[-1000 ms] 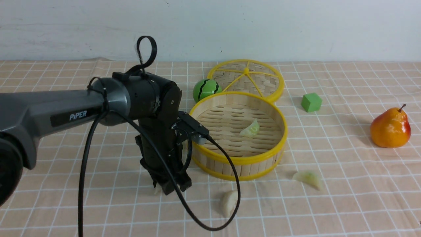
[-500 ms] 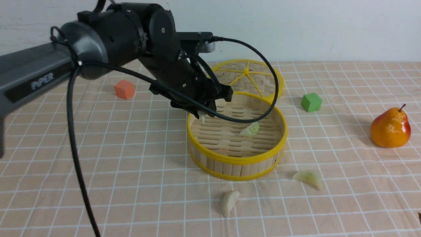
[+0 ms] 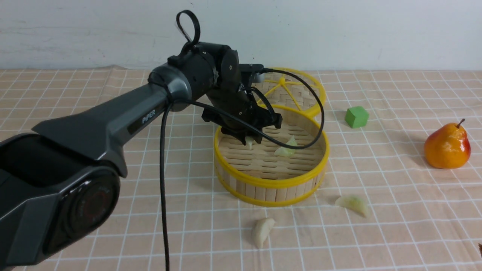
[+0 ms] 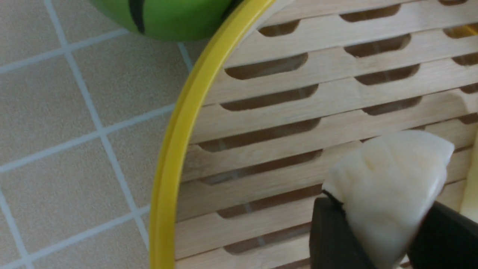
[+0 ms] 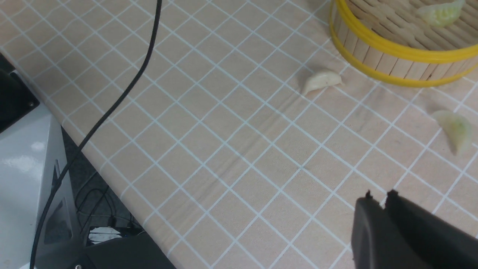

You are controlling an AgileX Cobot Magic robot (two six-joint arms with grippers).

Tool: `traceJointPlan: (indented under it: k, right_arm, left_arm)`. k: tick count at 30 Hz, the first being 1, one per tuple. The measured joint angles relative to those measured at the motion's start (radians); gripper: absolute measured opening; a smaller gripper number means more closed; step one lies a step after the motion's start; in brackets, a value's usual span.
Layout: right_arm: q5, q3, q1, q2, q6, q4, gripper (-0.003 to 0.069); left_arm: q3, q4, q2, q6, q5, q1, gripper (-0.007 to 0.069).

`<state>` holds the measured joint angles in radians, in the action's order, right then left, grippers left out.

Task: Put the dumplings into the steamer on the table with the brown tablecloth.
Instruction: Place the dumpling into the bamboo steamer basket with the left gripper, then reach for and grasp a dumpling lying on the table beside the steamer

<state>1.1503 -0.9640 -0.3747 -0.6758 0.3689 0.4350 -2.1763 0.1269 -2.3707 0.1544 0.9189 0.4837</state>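
Roughly halfway, by the look of it: 1 green dumpling (image 3: 287,149) lies on the slat floor of the steamer (image 3: 271,186), right of centre. The left claw (image 3: 249,140) hangs over the steamer's left side, grasping a cream dumpling (image 4: 388,186) between its black jaws close above the slats, not yet let go. Nothing else shows inside the steamer. 2 more are left on the desk (image 3: 113,169), on the brown cloth in front of the steamer: a second cream dumpling (image 3: 261,232) near the front wall and a greenish dumpling (image 3: 353,204) further right. The right claw (image 5: 382,200) hovers over bare cloth, well apart from both, clenched on nothing. The steamer's lid (image 3: 297,90) lies flat behind it.
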Motion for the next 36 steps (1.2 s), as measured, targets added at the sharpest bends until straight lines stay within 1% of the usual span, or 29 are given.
traceJointPlan:
  k: [1,2,3,4,5,7,8,11,13,16,18,21,23,27,28,30,31,33,34,35,36]
  right_arm:
    - [0.000,0.000,0.000,0.000,0.000,-0.001,0.0055]
    - [0.001,0.000,0.000,0.000,0.000,-0.001,0.0055]
    - [0.001,0.000,0.000,0.000,0.000,-0.004,0.0057]
    - [0.002,0.000,0.000,0.000,0.000,-0.004,0.0058]
    - [0.002,0.000,0.000,0.000,0.000,-0.009,0.0061]
    - [0.001,0.000,0.000,0.000,0.000,-0.030,0.0064]
    - [-0.001,0.000,0.000,0.000,0.000,-0.047,0.0065]
    - [-0.008,0.000,0.000,0.000,0.000,-0.086,0.0067]
    - [-0.015,0.000,0.000,0.000,-0.018,-0.132,0.0070]
    - [-0.015,0.000,0.000,0.000,-0.057,-0.147,0.0071]
    - [-0.015,0.000,0.000,-0.008,-0.105,-0.150,0.0071]
    - [-0.006,0.000,0.000,-0.048,-0.132,-0.151,0.0071]
    - [-0.004,0.000,0.000,-0.086,-0.146,-0.151,0.0071]
    - [0.000,0.000,0.000,-0.230,-0.150,-0.135,0.0071]
    - [0.000,0.000,0.000,-0.238,-0.150,-0.133,0.0071]
    - [-0.003,0.000,-0.003,-0.327,-0.150,-0.100,0.0071]
    - [-0.008,-0.001,-0.010,-0.356,-0.150,-0.093,0.0071]
    - [-0.009,-0.023,-0.059,-0.435,-0.154,-0.091,0.0071]
    - [-0.012,-0.026,-0.065,-0.448,-0.155,-0.091,0.0071]
    - [-0.025,-0.060,-0.133,-0.503,-0.184,-0.112,0.0071]
    - [-0.036,-0.079,-0.169,-0.538,-0.205,-0.129,0.0071]
  left_arm:
    - [-0.002,-0.003,-0.002,0.001,0.003,0.000,0.0328]
    - [-0.002,-0.004,-0.002,0.001,0.003,0.000,0.0335]
    - [-0.002,-0.007,-0.002,0.001,0.006,0.000,0.0411]
    - [-0.003,-0.007,-0.001,0.001,0.007,0.000,0.0419]
    - [-0.003,-0.010,0.007,0.001,0.017,0.000,0.0472]
    - [-0.003,-0.010,0.030,0.001,0.050,0.000,0.0533]
    - [-0.003,-0.011,0.044,0.001,0.073,0.000,0.0545]
    - [-0.004,-0.011,0.093,0.001,0.129,0.000,0.0561]
    - [-0.005,-0.018,0.165,0.001,0.205,0.001,0.0565]
    - [-0.005,-0.047,0.227,0.001,0.249,0.012,0.0564]
    - [-0.006,-0.085,0.312,0.001,0.295,0.033,0.0564]
    - [-0.006,-0.092,0.388,0.001,0.325,0.048,0.0554]
    - [-0.006,-0.092,0.435,0.001,0.327,0.051,0.0531]
    - [-0.006,-0.105,0.565,0.004,0.327,0.050,0.0404]
    - [-0.006,-0.106,0.571,0.004,0.327,0.050,0.0386]
    - [-0.006,-0.107,0.644,0.008,0.327,0.050,0.0269]
    - [-0.006,-0.107,0.673,0.008,0.327,0.050,0.0228]
    - [-0.002,-0.107,0.735,0.013,0.327,0.050,0.0114]
    - [-0.001,-0.107,0.741,0.013,0.327,0.050,0.0104]
    - [0.027,-0.109,0.799,0.016,0.327,0.050,0.0019]
    - [0.048,-0.112,0.826,0.016,0.327,0.050,-0.0014]
